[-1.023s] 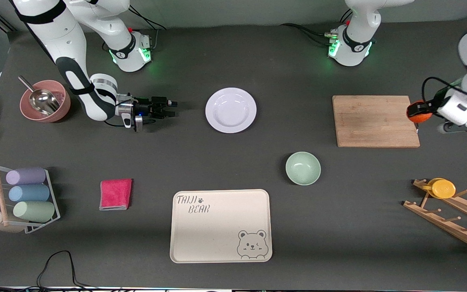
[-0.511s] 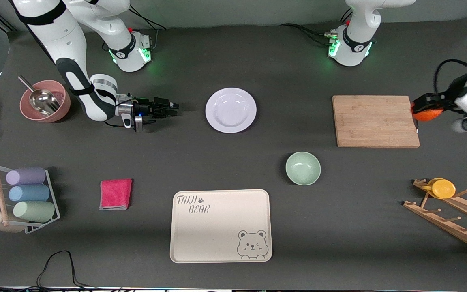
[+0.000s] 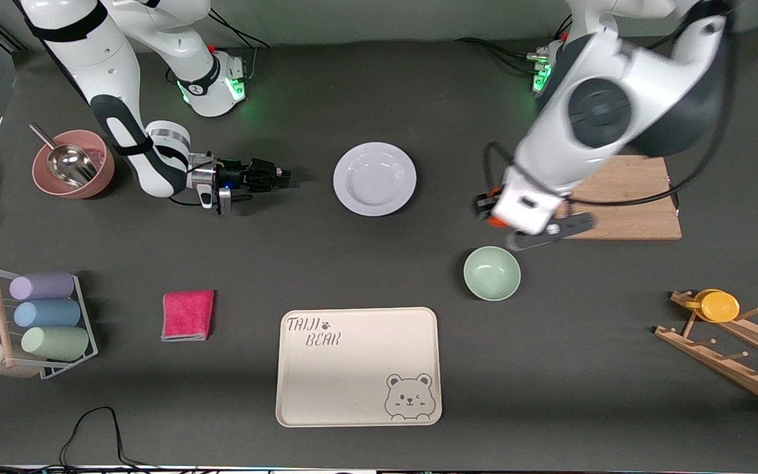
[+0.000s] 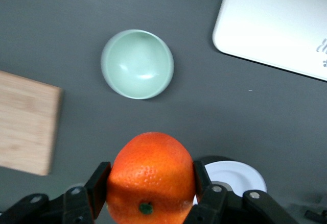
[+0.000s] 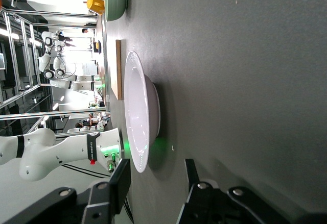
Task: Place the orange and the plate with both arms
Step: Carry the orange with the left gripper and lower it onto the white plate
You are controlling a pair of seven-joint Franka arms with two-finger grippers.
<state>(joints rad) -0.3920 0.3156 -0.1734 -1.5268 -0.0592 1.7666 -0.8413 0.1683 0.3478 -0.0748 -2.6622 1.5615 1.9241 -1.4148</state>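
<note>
The left gripper [image 3: 489, 212] sits right of centre in the front view, up in the air over the bare table between the plate [image 3: 374, 178] and the wooden board [image 3: 635, 197], just above the green bowl [image 3: 491, 273] in the frame. It's clamped on the orange [image 4: 150, 178]: the left wrist view shows the fruit squeezed between both black fingers [image 4: 97, 188], stem spot facing the camera. In the front view only a sliver of orange [image 3: 495, 222] peeks out from under the arm's wrist.

The right gripper [image 3: 281, 175] is low, left of centre in the front view, pointing sideways at the plate with a gap of table between them. Its fingers [image 5: 120, 185] are spread apart with nothing in them, and in the right wrist view the plate [image 5: 139, 117] shows edge-on just past them.

The plate sits flat on the table, centre-upper part of the front view. The bear tray [image 3: 358, 366] is at the bottom centre. A pink bowl [image 3: 73, 164] with a metal scoop sits at the upper left, a red cloth [image 3: 187, 315] at the lower left.
</note>
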